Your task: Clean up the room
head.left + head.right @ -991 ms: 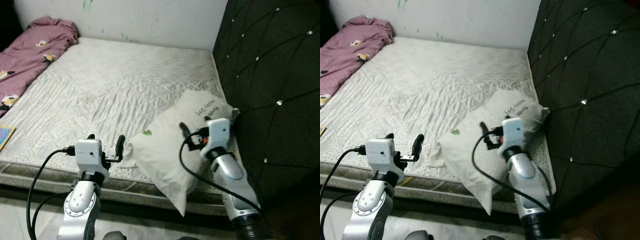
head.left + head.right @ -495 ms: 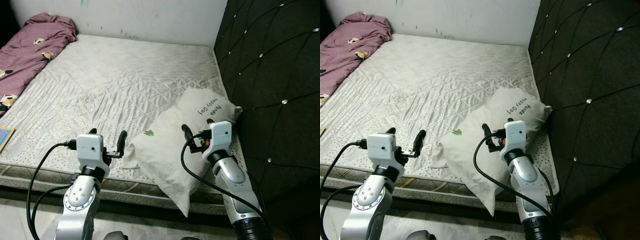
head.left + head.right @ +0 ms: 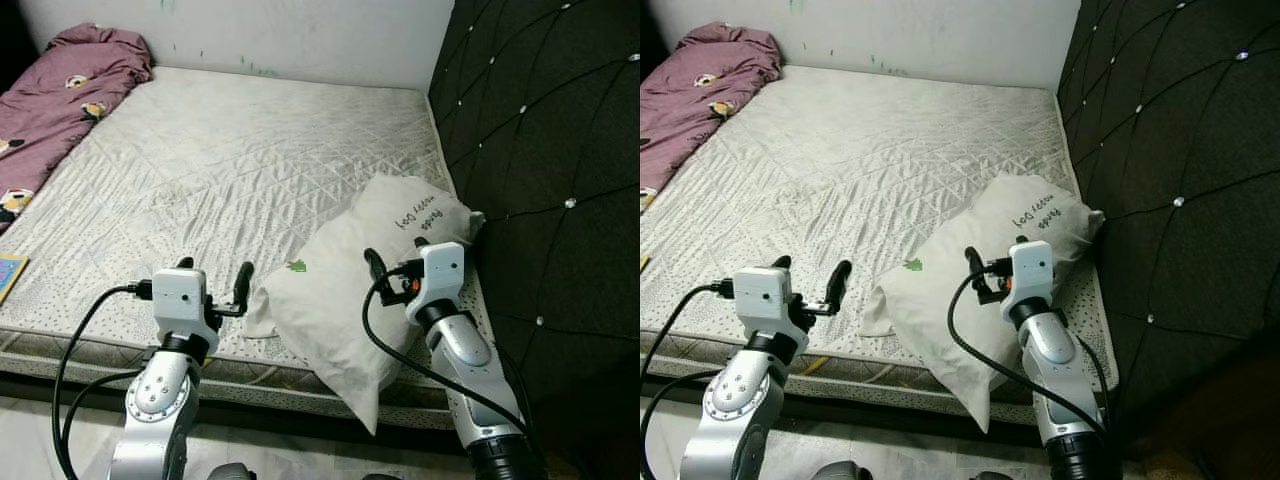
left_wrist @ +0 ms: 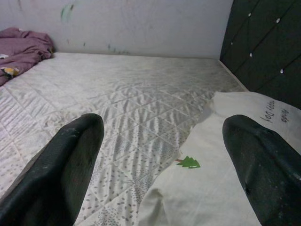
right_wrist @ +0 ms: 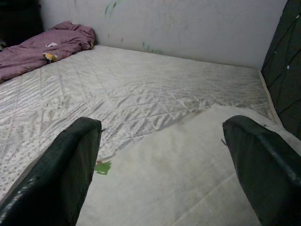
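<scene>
You face a bare mattress, its pale grey cover quilted in a diamond pattern and finely speckled, rumpled toward the middle. To your right a black headboard stands along the mattress edge, padded and tufted in diamonds, with a shiny stud at each crossing. A white wall with a few green smears closes the far side. In the far left corner a mauve blanket lies bunched, soft and creased, with small printed patches.

The pillow lies at the near right corner of the mattress, against the headboard, one corner hanging over the near edge. It is white and plump, with dark lettering near its far end and a small green tree mark near your side. The left wrist view shows that tree sharply; the head views show it as a green speck.

Your right gripper hangs over the pillow, its fingers spread wide and holding nothing. Your left gripper sits over the near mattress edge just beside the pillow's left corner, fingers likewise wide apart and empty. At the left border of the left eye view, a blue and yellow flat thing lies on the mattress edge.
</scene>
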Motion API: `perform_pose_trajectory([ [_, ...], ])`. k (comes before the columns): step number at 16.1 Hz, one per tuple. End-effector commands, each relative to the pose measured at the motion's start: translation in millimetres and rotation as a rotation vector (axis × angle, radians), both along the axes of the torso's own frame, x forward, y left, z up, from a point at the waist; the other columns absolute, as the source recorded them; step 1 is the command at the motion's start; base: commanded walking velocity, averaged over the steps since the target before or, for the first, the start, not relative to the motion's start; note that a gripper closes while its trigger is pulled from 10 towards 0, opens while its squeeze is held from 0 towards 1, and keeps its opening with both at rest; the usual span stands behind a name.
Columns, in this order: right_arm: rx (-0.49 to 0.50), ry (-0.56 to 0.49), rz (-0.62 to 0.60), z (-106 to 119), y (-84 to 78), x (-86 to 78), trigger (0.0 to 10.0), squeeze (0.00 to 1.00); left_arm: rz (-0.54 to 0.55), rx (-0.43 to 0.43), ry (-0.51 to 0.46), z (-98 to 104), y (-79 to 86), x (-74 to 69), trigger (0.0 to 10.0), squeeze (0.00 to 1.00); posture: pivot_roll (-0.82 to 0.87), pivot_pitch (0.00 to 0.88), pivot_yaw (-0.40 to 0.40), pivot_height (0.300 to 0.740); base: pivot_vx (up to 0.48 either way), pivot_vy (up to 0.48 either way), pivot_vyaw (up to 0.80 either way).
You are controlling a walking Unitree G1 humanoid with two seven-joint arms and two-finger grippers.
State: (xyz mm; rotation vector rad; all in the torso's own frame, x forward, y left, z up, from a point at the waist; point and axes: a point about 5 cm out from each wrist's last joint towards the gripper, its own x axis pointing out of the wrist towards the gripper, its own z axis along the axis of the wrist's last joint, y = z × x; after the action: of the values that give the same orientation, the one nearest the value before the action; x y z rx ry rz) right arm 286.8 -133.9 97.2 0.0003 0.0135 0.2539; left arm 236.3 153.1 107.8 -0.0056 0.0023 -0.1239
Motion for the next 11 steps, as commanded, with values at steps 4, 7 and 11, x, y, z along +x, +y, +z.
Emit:
perform_pose_trajectory([
  [4, 0.018, -0.003, -0.035, 1.8, -6.2, 0.9, 10.0, 0.0, -0.021, 0.009, 0.009, -1.1, -2.1, 1.5, 10.0, 0.0, 0.04, 0.016, -0.006, 0.74, 0.0, 0.0, -0.35],
  [7, 0.009, -0.01, -0.034, 2.5, -6.2, 0.7, 10.0, 0.0, -0.016, -0.003, 0.009, -0.9, -1.9, 1.5, 10.0, 0.0, 0.04, 0.019, -0.007, 0.74, 0.0, 0.0, 0.0],
  [11, 0.02, 0.002, -0.042, 1.0, -6.8, -0.8, 10.0, 0.0, -0.018, -0.001, 0.01, -0.8, -1.5, 0.0, 10.0, 0.0, 0.04, 0.025, -0.005, 0.74, 0.0, 0.0, -0.19],
])
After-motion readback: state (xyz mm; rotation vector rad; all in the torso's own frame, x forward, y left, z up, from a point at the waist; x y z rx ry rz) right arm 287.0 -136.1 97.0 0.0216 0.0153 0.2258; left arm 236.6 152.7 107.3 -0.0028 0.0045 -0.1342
